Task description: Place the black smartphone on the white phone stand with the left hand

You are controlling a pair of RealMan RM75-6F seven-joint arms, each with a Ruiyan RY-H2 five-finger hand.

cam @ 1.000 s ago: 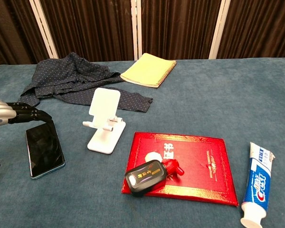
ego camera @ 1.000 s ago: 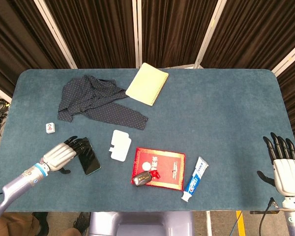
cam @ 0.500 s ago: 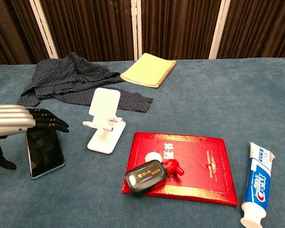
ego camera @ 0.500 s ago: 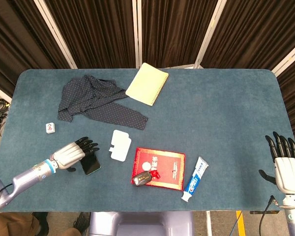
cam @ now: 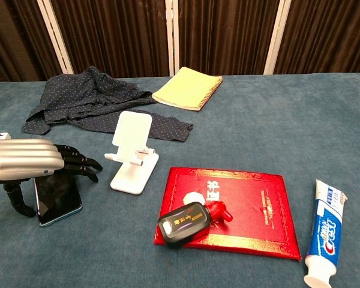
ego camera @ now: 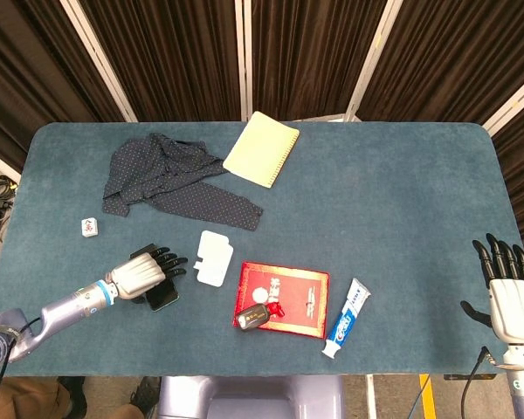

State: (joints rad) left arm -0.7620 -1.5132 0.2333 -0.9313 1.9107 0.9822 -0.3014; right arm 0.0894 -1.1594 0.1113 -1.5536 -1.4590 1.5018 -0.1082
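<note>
One smartphone — flat, lengthwise front-to-back.

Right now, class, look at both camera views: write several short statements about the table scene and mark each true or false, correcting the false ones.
1. The left hand is over the phone, fingers spread above it. True.
2. The phone sits on the stand. False: it lies flat on the table, left of the stand.
3. The toothpaste lies right of the red folder. True.
4. The notebook rests on the red folder. False: it lies at the far side, beside the shirt.
5. The right hand holds the toothpaste. False: it is empty, fingers apart, at the table's right edge.
</note>
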